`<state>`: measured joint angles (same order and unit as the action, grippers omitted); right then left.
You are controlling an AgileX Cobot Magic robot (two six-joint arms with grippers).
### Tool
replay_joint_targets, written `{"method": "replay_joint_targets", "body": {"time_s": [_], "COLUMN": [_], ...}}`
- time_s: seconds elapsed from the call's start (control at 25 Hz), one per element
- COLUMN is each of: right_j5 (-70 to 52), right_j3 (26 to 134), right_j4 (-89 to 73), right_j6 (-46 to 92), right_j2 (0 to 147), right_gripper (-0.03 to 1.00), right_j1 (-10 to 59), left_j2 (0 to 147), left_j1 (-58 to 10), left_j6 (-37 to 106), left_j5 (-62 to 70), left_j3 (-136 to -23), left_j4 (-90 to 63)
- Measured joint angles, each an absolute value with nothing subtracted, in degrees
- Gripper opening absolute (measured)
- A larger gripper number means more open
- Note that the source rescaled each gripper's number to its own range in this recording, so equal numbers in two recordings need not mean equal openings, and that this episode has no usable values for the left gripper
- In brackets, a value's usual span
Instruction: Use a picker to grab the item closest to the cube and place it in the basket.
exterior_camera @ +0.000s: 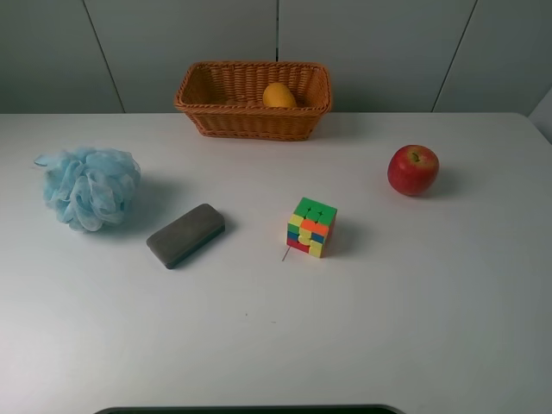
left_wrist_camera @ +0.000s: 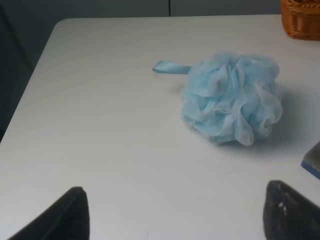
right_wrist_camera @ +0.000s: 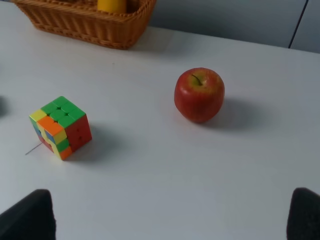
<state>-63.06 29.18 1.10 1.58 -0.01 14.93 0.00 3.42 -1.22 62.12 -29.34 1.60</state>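
Observation:
A multicoloured cube (exterior_camera: 311, 228) sits near the middle of the white table; it also shows in the right wrist view (right_wrist_camera: 60, 127). A red apple (exterior_camera: 413, 170) lies to its right and a little farther back, also in the right wrist view (right_wrist_camera: 199, 94). A dark grey block (exterior_camera: 185, 235) lies to the cube's left. The wicker basket (exterior_camera: 253, 121) stands at the back centre and holds a yellow-orange fruit (exterior_camera: 279, 95). My left gripper (left_wrist_camera: 172, 220) is open and empty, in front of the blue bath pouf (left_wrist_camera: 231, 97). My right gripper (right_wrist_camera: 165, 220) is open and empty, in front of the cube and apple. Neither gripper shows in the exterior view.
The blue bath pouf (exterior_camera: 89, 186) sits at the left of the table, behind the grey block, whose corner shows in the left wrist view (left_wrist_camera: 312, 160). The table's left edge (left_wrist_camera: 30, 85) is well away from the pouf. The basket wall also shows in the right wrist view (right_wrist_camera: 85, 22).

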Motion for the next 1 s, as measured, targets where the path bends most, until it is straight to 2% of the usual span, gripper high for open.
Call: {"method": "replay_joint_targets", "body": {"time_s": [0.36, 0.44, 0.72, 1.0], "right_j5": [-62.84, -62.84, -62.84, -62.84], "right_j3": [29.18, 29.18, 29.18, 29.18], "right_j4": [1.24, 1.24, -0.92, -1.65], "right_j6": [1.83, 2.23, 5.90, 7.20], "right_j2": [-0.01, -0.01, -0.01, -0.01], "right_gripper": [1.00, 1.00, 1.00, 1.00], "right_j1": [14.08, 11.67, -3.13, -4.79], "left_j2": [0.00, 0.00, 0.00, 0.00], "left_j1": [3.42, 3.42, 3.42, 3.42], "left_j6": [-1.22, -1.22, -1.22, -1.22], "left_j5": [62.12, 62.12, 62.12, 62.12], "left_j3": [-29.34, -29.34, -29.34, -29.34], "left_j4": [1.60, 1.60, 1.60, 1.60]}}
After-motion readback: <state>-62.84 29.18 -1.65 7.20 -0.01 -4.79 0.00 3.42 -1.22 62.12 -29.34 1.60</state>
